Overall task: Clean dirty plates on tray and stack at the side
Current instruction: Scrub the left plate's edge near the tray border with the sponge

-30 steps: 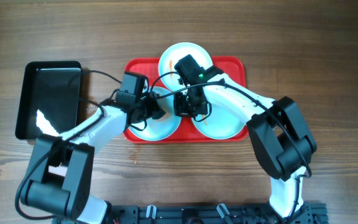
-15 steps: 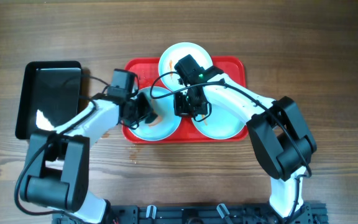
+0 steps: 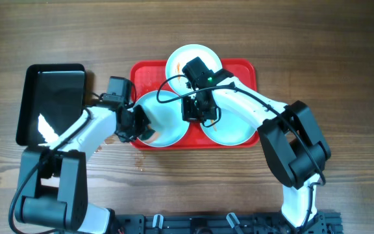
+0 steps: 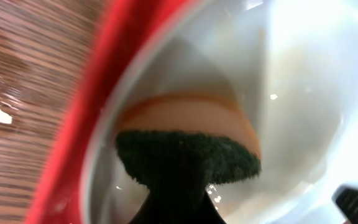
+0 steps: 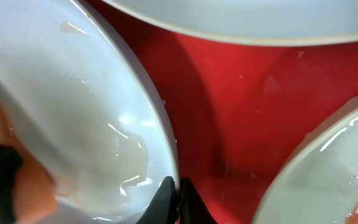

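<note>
Three pale plates sit on the red tray (image 3: 141, 70): one at the back (image 3: 180, 58), one front left (image 3: 167, 120), one front right (image 3: 236, 127) with an orange smear. My left gripper (image 3: 140, 129) is shut on a sponge (image 4: 188, 149), orange with a dark green face, which presses on the front-left plate (image 4: 303, 74) near its left rim. My right gripper (image 3: 193, 116) is shut on that same plate's right rim (image 5: 166, 149), one finger inside and one outside. The tray also shows in the right wrist view (image 5: 241, 112) and in the left wrist view (image 4: 92, 93).
A black rectangular tray (image 3: 50, 101) lies on the wooden table to the left of the red tray, with a white patch in it. Small orange-brown smears mark the table (image 3: 138, 168) in front of the red tray.
My left gripper has slid the sponge leftward and toward the front across the front-left plate, from near its centre to its left rim. The right arm has not moved.
</note>
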Controlling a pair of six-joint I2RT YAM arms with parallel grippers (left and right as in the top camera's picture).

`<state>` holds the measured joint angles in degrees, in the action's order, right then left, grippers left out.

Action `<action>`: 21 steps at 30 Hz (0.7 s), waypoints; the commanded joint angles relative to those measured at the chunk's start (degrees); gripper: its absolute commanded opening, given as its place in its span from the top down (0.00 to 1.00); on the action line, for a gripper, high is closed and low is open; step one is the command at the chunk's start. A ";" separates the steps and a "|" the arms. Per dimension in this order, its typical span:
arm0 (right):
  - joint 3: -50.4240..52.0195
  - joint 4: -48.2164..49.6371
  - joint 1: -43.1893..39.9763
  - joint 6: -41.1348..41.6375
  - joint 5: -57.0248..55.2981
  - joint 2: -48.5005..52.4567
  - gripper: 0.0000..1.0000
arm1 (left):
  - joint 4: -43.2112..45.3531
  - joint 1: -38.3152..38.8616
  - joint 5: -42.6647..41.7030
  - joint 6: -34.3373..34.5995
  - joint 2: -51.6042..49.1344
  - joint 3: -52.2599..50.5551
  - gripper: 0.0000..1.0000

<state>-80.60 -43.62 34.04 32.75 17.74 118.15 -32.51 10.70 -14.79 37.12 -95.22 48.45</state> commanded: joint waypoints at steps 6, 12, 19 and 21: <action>0.63 -0.17 0.28 -1.07 -0.79 1.66 0.96 | 5.38 9.60 3.19 0.79 0.33 -1.95 0.96; 0.63 -0.17 0.28 -1.07 -0.81 1.66 0.96 | 7.48 11.34 3.67 2.36 0.13 -1.95 0.96; 0.63 -0.15 0.28 -1.09 -0.81 1.66 0.96 | 4.39 12.44 10.99 2.36 -1.92 -1.95 0.96; 0.63 -0.24 0.28 -1.25 -0.81 1.66 0.96 | 1.42 12.41 18.18 2.36 -1.92 -1.95 0.96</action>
<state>-80.60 -43.64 34.04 32.73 17.72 118.15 -26.65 22.48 -9.30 38.76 -94.98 47.68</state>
